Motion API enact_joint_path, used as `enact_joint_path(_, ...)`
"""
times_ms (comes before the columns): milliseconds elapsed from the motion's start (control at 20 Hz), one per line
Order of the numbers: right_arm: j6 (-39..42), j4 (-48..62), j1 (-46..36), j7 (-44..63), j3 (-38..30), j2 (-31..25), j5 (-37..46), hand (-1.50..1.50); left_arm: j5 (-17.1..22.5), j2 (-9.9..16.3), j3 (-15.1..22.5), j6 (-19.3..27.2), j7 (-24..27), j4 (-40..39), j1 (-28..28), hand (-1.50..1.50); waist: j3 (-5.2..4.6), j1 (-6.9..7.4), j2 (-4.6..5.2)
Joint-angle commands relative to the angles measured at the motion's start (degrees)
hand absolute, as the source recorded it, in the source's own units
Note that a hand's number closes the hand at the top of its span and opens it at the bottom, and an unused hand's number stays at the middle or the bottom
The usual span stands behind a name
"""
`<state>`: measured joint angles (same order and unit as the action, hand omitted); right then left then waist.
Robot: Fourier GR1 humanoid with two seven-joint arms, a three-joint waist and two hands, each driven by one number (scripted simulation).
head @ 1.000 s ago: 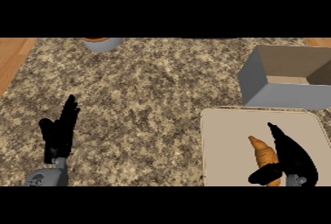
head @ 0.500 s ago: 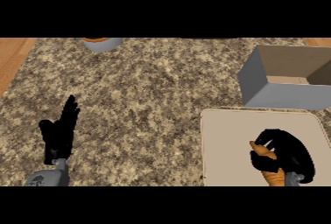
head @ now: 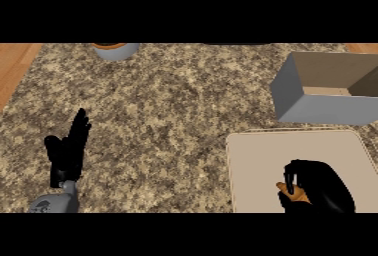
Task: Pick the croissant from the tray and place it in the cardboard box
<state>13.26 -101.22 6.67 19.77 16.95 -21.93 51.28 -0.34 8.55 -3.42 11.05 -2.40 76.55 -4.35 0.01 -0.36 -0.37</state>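
Croissant (head: 289, 192): on the tray's near end, mostly hidden (only an orange-brown bit shows at the hand's left side).
Right hand (head: 319, 186): fingers curled round the croissant.
Left hand (head: 68, 152): resting at the lower left, fingers straight and pointing up, holding nothing.
Tray (head: 295, 150): pale, at the counter's near right.
Cardboard box (head: 325, 92): open, just beyond the tray.
Bowl (head: 115, 50): far left edge of the counter.
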Motion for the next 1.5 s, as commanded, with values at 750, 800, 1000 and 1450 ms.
enact_joint_path(750,-2.0,-42.6,23.9,-26.9,-21.3,-21.2,-22.5,1.5,-0.7,-1.1,-0.3,1.4,1.5,1.4,2.6,0.0,-0.08,-1.88,-0.07)
enact_joint_path(800,-0.9,-41.0,23.3,-28.0,-24.9,-21.8,-24.6,1.5,-0.9,-0.8,-0.4,1.6,-0.8,0.3,-0.4,0.0,-0.06,-1.9,0.07)
enact_joint_path(1000,1.5,-35.2,19.5,-31.0,-34.9,-20.7,-32.4,1.5,-0.9,-0.9,-0.2,1.3,0.0,-0.1,-0.7,0.0,-0.04,-1.46,0.15)
enact_joint_path(1450,8.1,-17.8,-2.3,-24.3,-43.8,-25.7,-41.2,1.5,0.8,1.6,-1.4,-2.2,-2.3,2.3,-1.4,0.0,-0.03,1.25,0.52)
